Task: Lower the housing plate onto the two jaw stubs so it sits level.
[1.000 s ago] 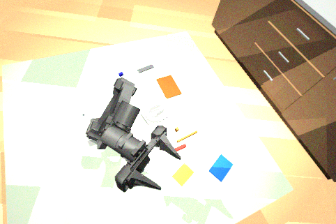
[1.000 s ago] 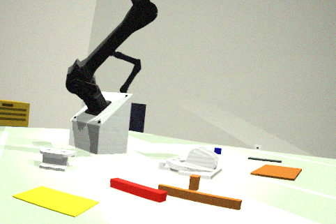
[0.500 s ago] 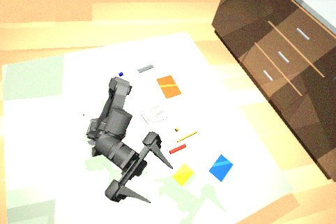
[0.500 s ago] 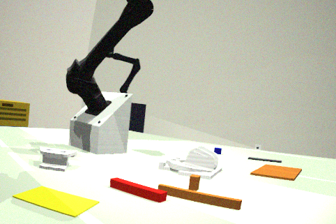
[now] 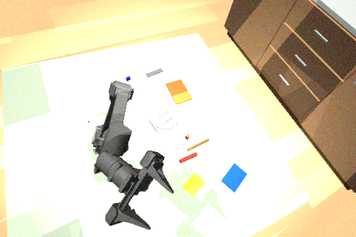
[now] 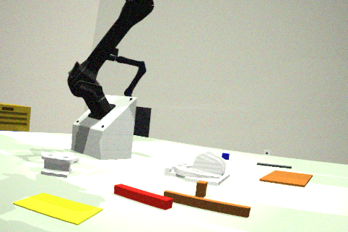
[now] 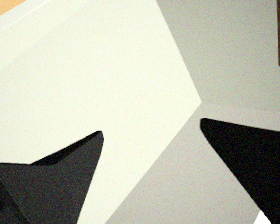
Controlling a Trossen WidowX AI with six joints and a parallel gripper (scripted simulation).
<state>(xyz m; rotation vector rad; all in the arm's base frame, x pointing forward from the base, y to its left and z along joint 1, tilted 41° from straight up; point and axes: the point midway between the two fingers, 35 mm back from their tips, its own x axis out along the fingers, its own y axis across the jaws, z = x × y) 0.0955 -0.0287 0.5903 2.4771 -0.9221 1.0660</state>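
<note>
Left to right in the exterior view, the white housing plate (image 6: 59,157) sits raised on the counter (image 6: 25,170) (image 5: 70,95); then a red bar (image 6: 143,196) (image 5: 188,157); then the white jaw assembly (image 6: 207,167) (image 5: 165,120), apart from the plate; the tool (image 5: 161,210) (image 7: 151,129) is wide open, empty.

Gripper (image 5: 162,210): open, nothing between fingers.
Yellow square (image 5: 194,184): flat, near blue square (image 5: 234,178).
Red bar (image 5: 188,157): beside orange stick (image 5: 199,144).
</note>
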